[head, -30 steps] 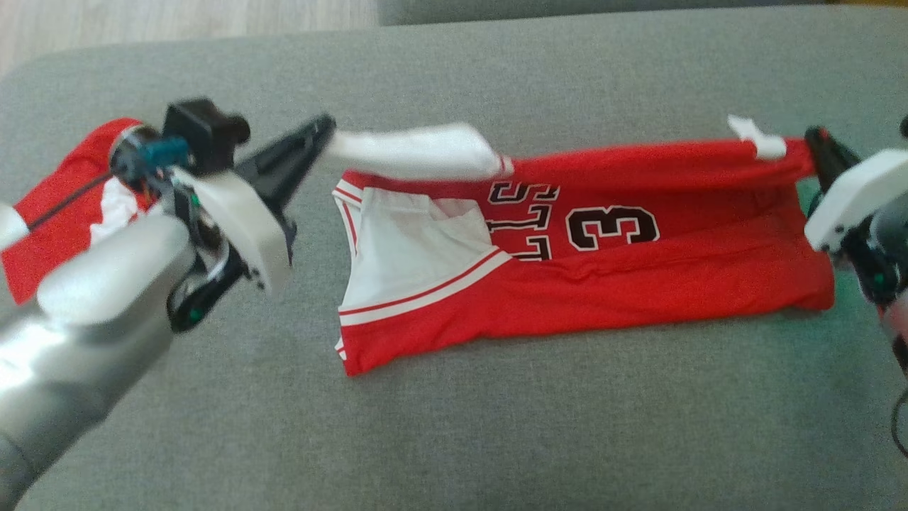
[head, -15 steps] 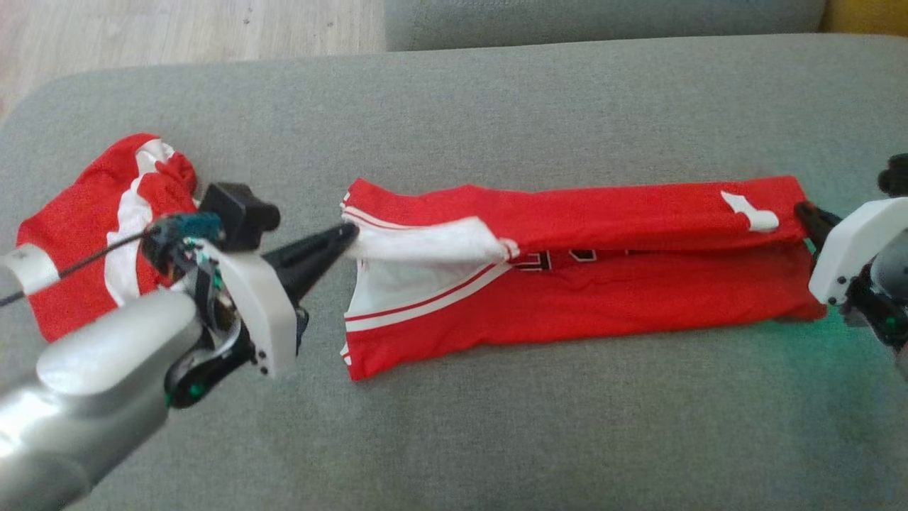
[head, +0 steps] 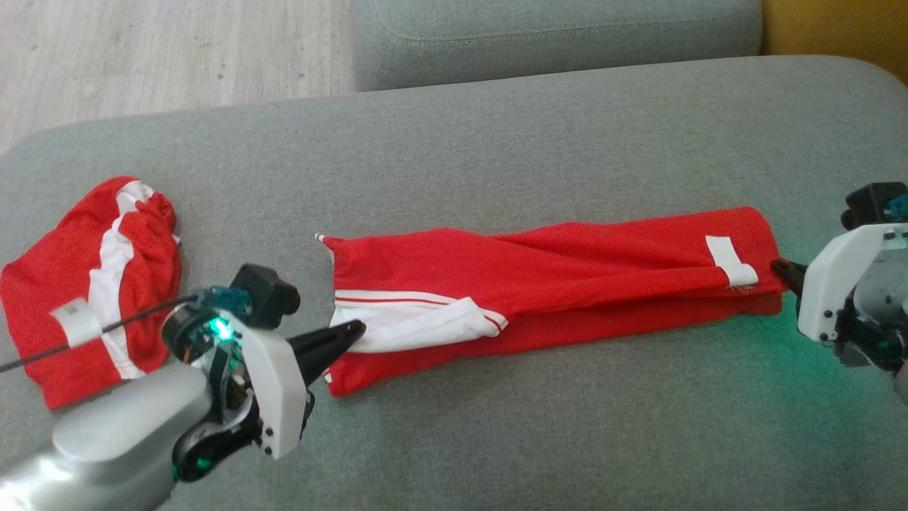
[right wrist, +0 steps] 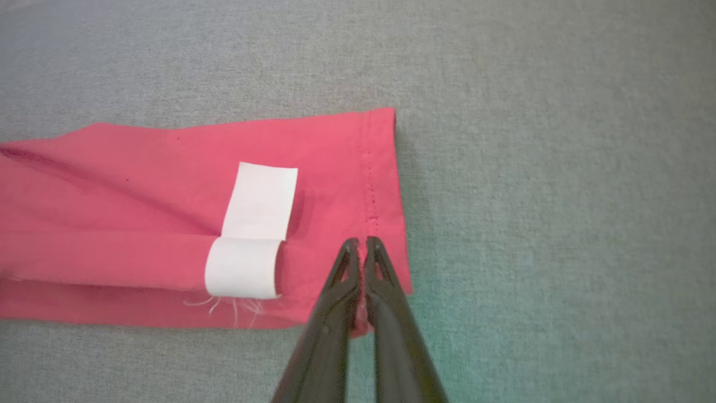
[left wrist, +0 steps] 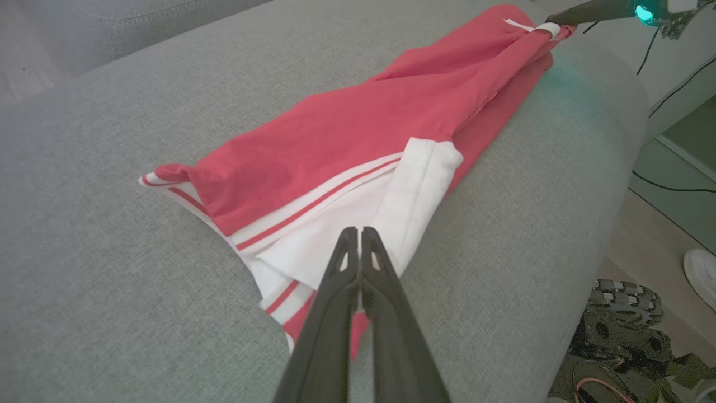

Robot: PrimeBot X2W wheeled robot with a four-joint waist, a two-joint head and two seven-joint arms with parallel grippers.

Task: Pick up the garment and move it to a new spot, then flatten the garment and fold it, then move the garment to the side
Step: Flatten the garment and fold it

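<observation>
The garment (head: 553, 284) is a red jersey with white trim, lying as a long narrow band across the grey cushion (head: 496, 156). Its far half lies folded over the near half. My left gripper (head: 358, 328) is shut on the white trimmed flap at the garment's left end, its tips low over the white cloth (left wrist: 391, 207). My right gripper (head: 777, 266) is shut on the red hem at the right end, beside a white label (right wrist: 260, 201). In the right wrist view a bit of red garment (right wrist: 140, 184) shows between the right gripper's (right wrist: 358, 240) closed fingers.
Another red and white garment (head: 85, 284) lies crumpled at the cushion's left end. A grey backrest (head: 553, 35) runs behind, with wooden floor (head: 177, 57) to its left. In the left wrist view the cushion's edge drops to floor with cables (left wrist: 671, 187) and a round white object (left wrist: 702, 274).
Both grippers brought the garment's far edge over toward me and down onto the near half, covering the number and lettering. The head camera also shifted, sliding the whole picture downward.
</observation>
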